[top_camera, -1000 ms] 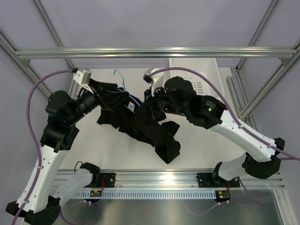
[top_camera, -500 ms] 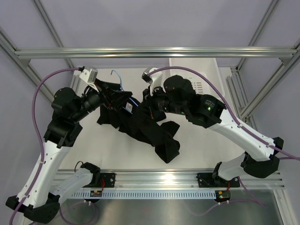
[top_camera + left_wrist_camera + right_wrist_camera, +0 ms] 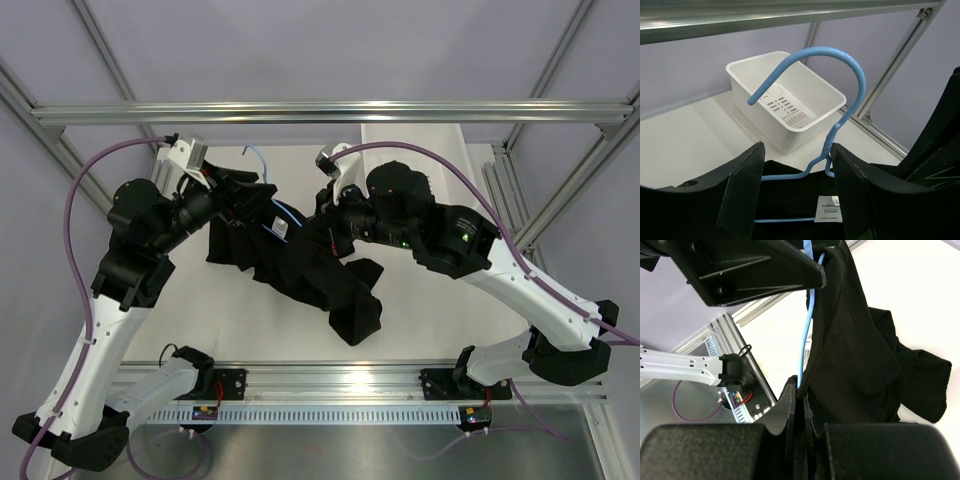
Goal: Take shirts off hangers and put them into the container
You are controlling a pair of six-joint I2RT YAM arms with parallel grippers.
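Nearest the arm bases, a loose bunched end of the black shirt (image 3: 355, 318) lies on the white table (image 3: 250, 320), right of centre; the rest of the cloth climbs from there toward the far left, up to the two grippers. The right gripper (image 3: 800, 395) has its fingers pressed together on a fold of the shirt, just where the wire of the light-blue hanger (image 3: 852, 75) runs down into the cloth, and the fabric hangs away from it in creases. To its left, the left gripper (image 3: 797, 150) stands spread, one finger on each side of the hanger's twisted neck, which sits just beside the right-hand finger; I cannot tell whether they touch. Below the neck the white label (image 3: 828, 209) shows on the collar. The hook rises clear of the fingers. Beyond it, at the far right of the table, stands the white basket (image 3: 757, 112), which the right arm (image 3: 450, 235) largely hides from above. An aluminium beam (image 3: 330, 110) crosses above it.
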